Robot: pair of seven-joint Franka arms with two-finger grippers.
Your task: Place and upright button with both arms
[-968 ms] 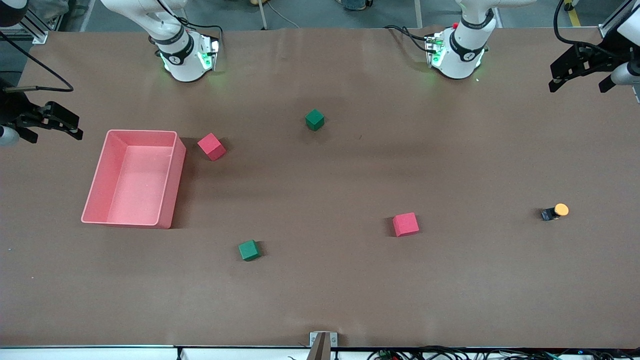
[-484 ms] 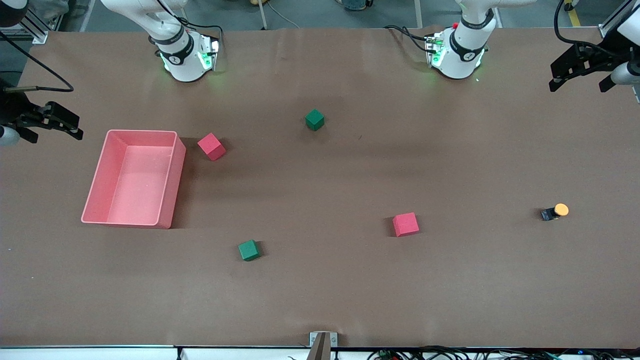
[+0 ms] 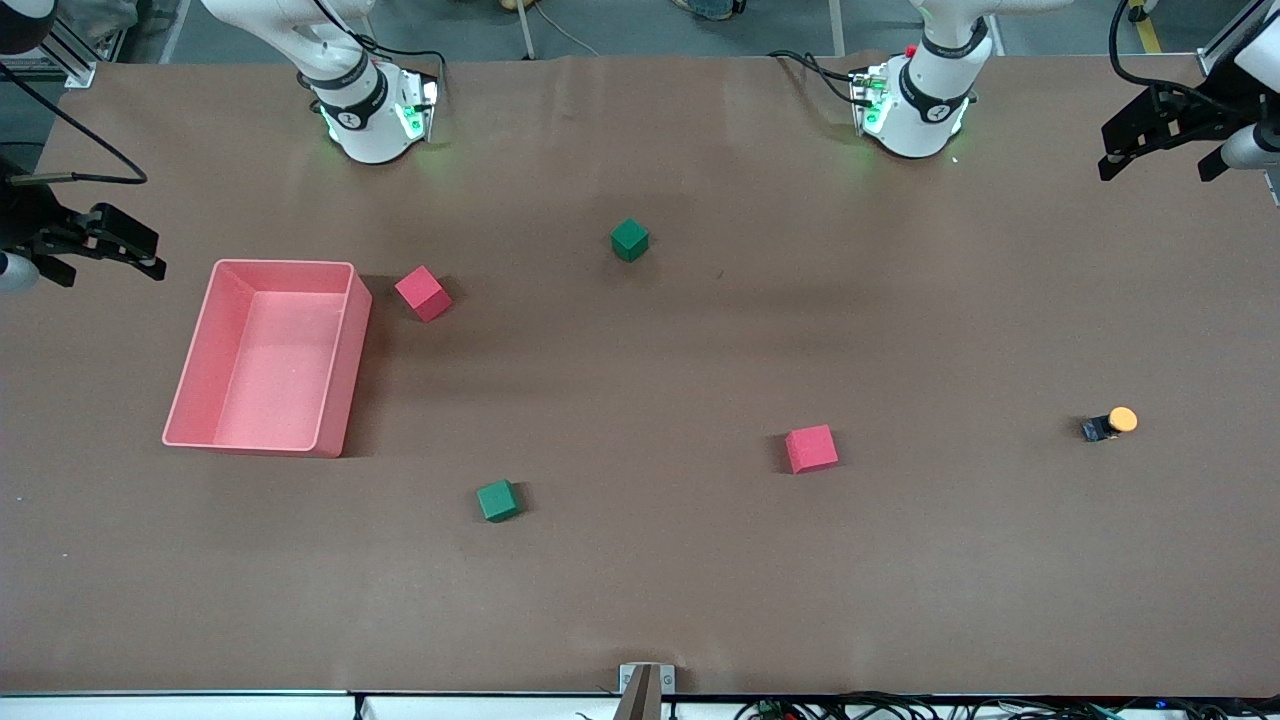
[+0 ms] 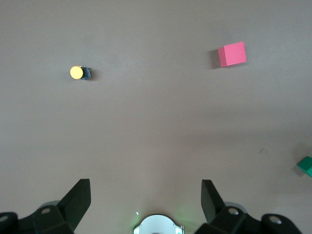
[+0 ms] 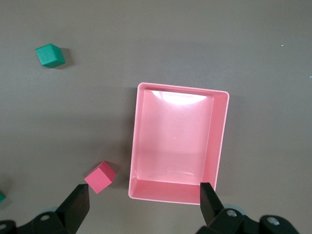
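Note:
The button [image 3: 1110,424] lies on its side on the brown table near the left arm's end, its orange cap turned toward that end and its black body beside the cap. It also appears in the left wrist view as the button [image 4: 79,72], well away from the fingers. My left gripper [image 3: 1155,170] hangs open and empty in the air over the table's edge at the left arm's end. Its jaws [image 4: 145,190] stand wide. My right gripper [image 3: 110,272] hangs open and empty over the table's edge at the right arm's end, beside the pink bin. Its jaws [image 5: 144,192] stand wide.
A pink bin [image 3: 345,350] stands empty toward the right arm's end, with a red cube [image 3: 423,293] beside it. A green cube [image 3: 629,240] sits mid-table near the bases. Another red cube [image 3: 811,448] and another green cube [image 3: 497,500] lie nearer the front camera.

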